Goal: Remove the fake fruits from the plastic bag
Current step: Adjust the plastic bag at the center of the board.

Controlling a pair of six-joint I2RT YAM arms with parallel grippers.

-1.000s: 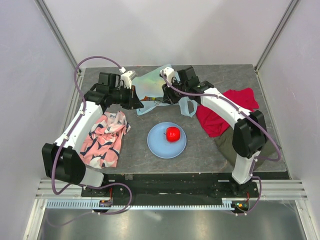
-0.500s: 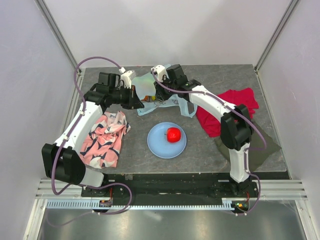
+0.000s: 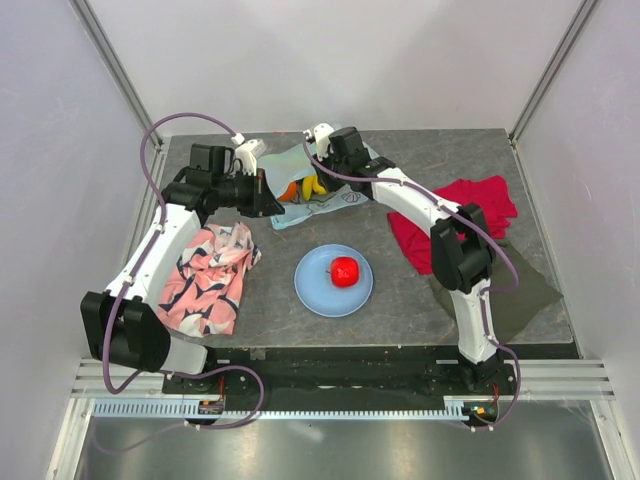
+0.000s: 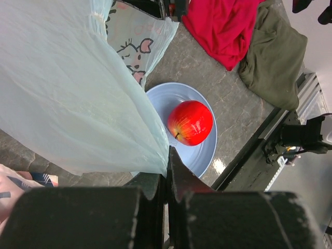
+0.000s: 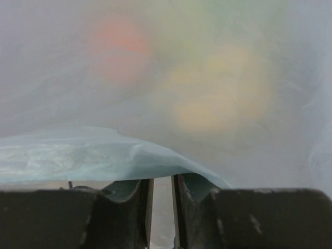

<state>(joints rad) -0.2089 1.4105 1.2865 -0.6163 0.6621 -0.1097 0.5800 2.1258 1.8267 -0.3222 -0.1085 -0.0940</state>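
Three fake fruits, one orange [image 3: 289, 190] and two yellow [image 3: 316, 186], show inside the plastic bag [image 3: 330, 203] at the far side of the bench [image 3: 450, 155]; a red apple [image 3: 345, 269] sits on the blue plate [image 3: 315, 290].
Left end effector [image 4: 168, 155] is clamped on the bag's edge, holding the film up. Right end effector [image 5: 162, 181] stands at the bag's far rim, its fingers nearly together with film draped over the tips; whether they pinch it I cannot tell through the haze.

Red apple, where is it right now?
In the top view, the red apple sits on the blue plate, with the pink cloth to its left and the red cloth to its right.
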